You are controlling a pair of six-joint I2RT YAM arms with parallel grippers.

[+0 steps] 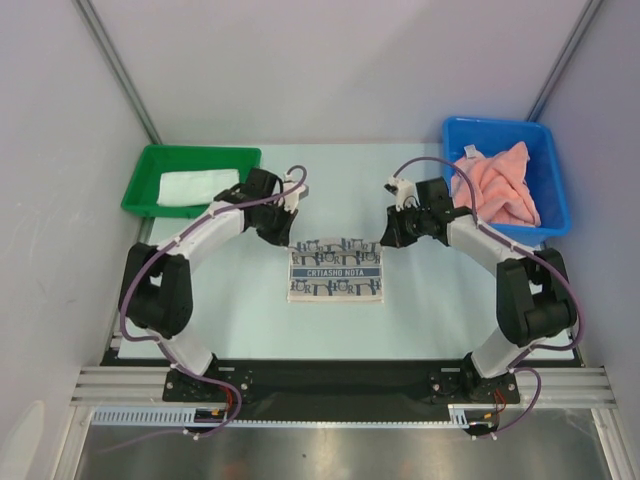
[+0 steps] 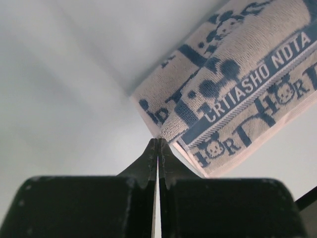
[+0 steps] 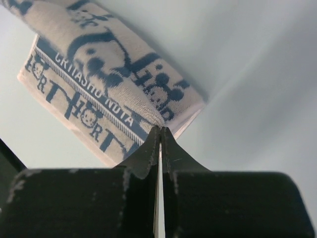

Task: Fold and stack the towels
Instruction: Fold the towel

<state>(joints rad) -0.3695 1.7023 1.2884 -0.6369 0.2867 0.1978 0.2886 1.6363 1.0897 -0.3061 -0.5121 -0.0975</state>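
Top external view: the patterned towel lies folded on the table, midway between the arms. The left gripper is at its far left corner and the right gripper at its far right corner. Wrist views show both jaws closed tight on the raised fold. Far left of this towel, a white towel lies in a green bin. Far right, a pink towel is heaped in a blue bin.

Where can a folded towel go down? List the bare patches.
Bare table: the strip between the patterned towel and the arm bases, and the far stretch between the green tray and blue bin. Crowded: the tray holds a white towel, the bin pink towels, and the left gripper and right gripper pinch the patterned towel's far corners.
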